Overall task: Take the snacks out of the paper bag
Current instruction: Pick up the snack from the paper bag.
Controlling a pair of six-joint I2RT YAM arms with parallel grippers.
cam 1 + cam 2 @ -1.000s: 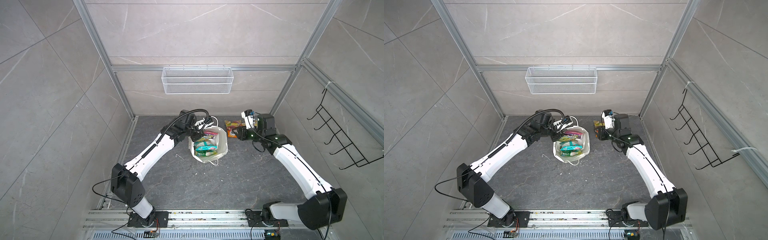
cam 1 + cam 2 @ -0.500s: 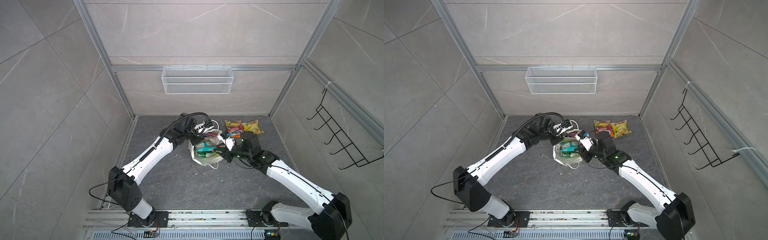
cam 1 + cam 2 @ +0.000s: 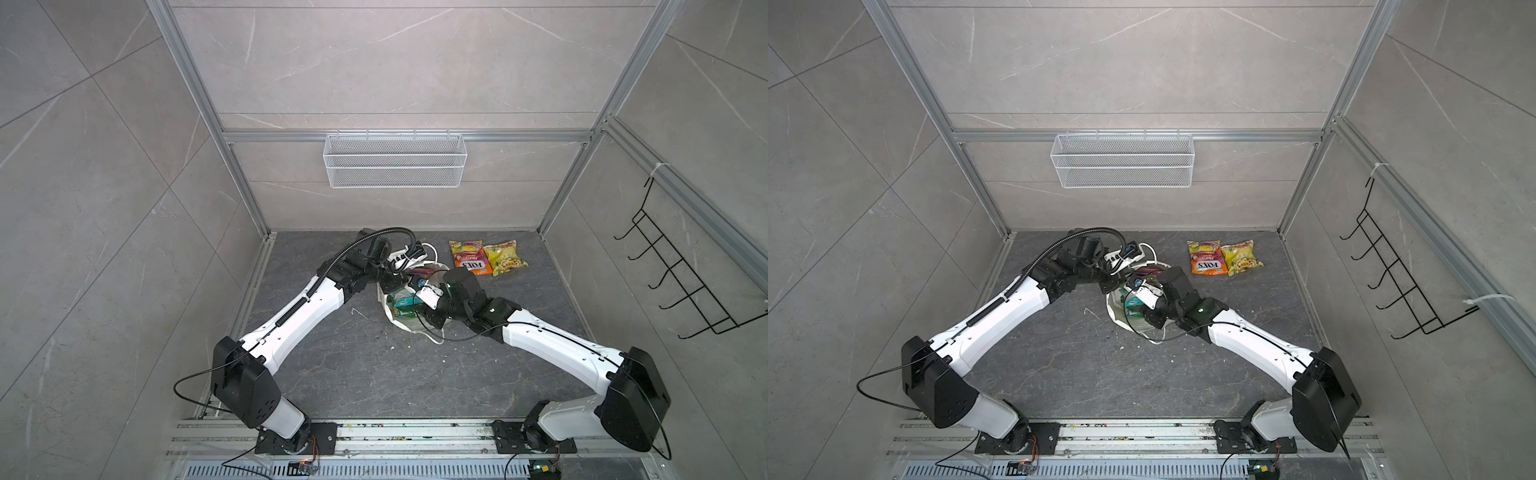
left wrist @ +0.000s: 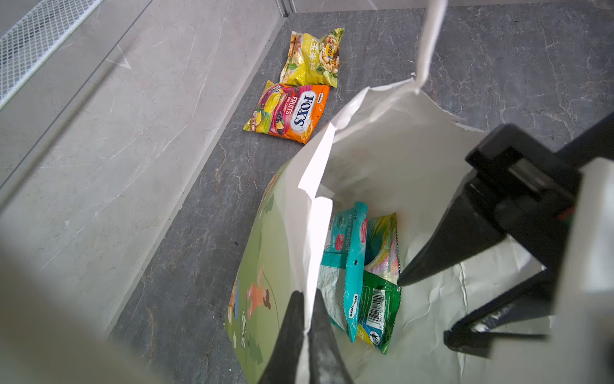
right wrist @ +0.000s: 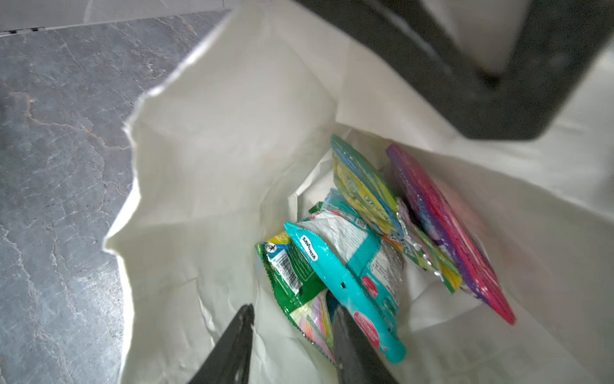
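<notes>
The left arm point(image 3: 307, 316) comes in from the near-left base and stretches low across the dark grey stone-look floor point(image 3: 365, 374). Its wrist bends down at the white paper carrier bag point(image 3: 383, 297), which stands around the middle of the floor, a bit towards the far wall. The left gripper point(image 4: 306, 294) is pressed together on the bag's rim, pinching the thin paper edge between its black fingers.

The right arm point(image 3: 552, 345) reaches in from the near-right, elbow low, forearm angled over the bag's mouth. The right gripper point(image 5: 291, 307) is down inside with its jaws spread, and a crinkly green foil packet point(image 5: 289, 269) with a barcode sits between them. Can't tell if either finger actually touches it.

Next to that is a glossy teal packet point(image 5: 345, 282), then a yellow-green packet point(image 5: 362, 186) and a flat purple-pink packet point(image 5: 445, 226), all standing on edge against the creased white inside.

Out on the floor, right of the bag and further back, lie a shiny orange FOX'S packet point(image 3: 468, 259) and a yellow packet point(image 3: 505, 257), side by side and touching.
</notes>
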